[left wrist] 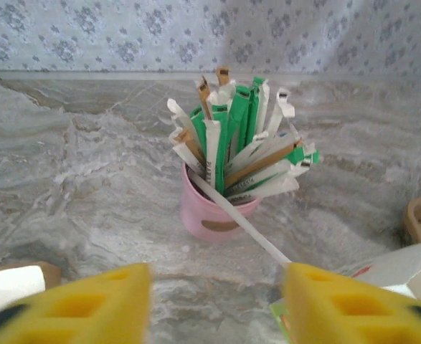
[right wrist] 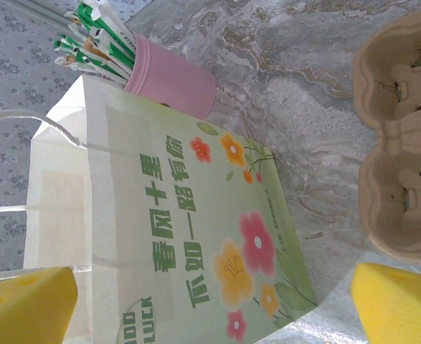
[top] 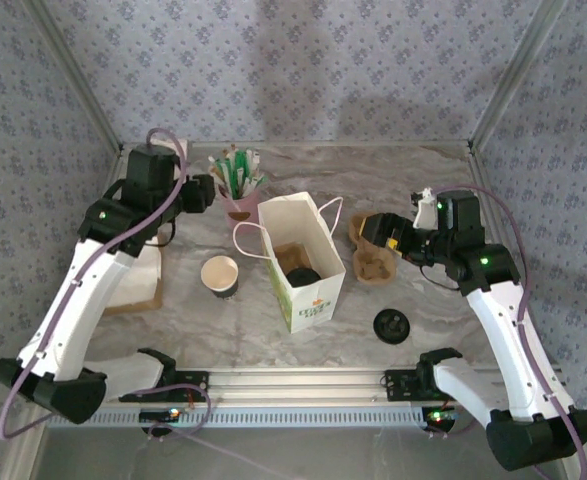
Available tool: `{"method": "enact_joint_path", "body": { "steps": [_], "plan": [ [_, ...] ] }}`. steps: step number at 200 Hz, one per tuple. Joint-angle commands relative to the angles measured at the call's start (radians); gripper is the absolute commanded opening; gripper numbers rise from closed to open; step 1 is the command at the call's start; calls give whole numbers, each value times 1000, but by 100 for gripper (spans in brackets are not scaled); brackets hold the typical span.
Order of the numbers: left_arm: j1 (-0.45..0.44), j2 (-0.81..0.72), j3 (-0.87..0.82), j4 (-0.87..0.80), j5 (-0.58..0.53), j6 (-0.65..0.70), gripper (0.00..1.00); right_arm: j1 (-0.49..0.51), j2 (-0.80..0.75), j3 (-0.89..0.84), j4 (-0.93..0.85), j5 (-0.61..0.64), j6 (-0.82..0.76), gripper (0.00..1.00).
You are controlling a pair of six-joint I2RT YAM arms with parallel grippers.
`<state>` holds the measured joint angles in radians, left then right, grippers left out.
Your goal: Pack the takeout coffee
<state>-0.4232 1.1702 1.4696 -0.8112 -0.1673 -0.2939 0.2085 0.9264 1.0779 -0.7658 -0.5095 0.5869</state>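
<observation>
The takeout coffee (top: pixel 300 277) seems already inside the white paper bag (top: pixel 314 305), and the left hand (left wrist: pixel 217 290) is about half open and the right hand (right wrist: pixel 210 301) wide open, both empty.

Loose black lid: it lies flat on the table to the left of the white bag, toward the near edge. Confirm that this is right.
Not right. The loose black lid lies flat on the table to the right of the white bag, not to its left, toward the near edge. The top external view shows it.
</observation>
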Motion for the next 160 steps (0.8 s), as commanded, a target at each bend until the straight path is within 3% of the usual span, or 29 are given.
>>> {"method": "enact_joint_path", "body": {
  "steps": [1,15,45,57,68,92,109,160],
  "plan": [
    [-2,-63,-113,65,37,-42,82,6,-22,-6,15,4,7,100],
    [-3,-124,-237,205,100,-58,99,6,-24,-12,17,3,10,100],
    [-5,-274,-495,494,128,-57,99,9,-24,-13,15,0,10,100],
    [10,-289,-522,507,108,-80,100,7,-24,-12,12,1,8,100],
    [63,-249,-484,450,164,-147,100,7,-22,-12,10,2,9,100],
    [194,-121,-408,363,398,-327,82,8,-15,-20,30,-1,10,100],
    [201,-112,-441,446,456,-383,80,12,-15,-29,41,1,13,100],
    [182,-206,-576,551,309,-30,88,13,-23,-48,37,-7,14,100]
  ]
}}
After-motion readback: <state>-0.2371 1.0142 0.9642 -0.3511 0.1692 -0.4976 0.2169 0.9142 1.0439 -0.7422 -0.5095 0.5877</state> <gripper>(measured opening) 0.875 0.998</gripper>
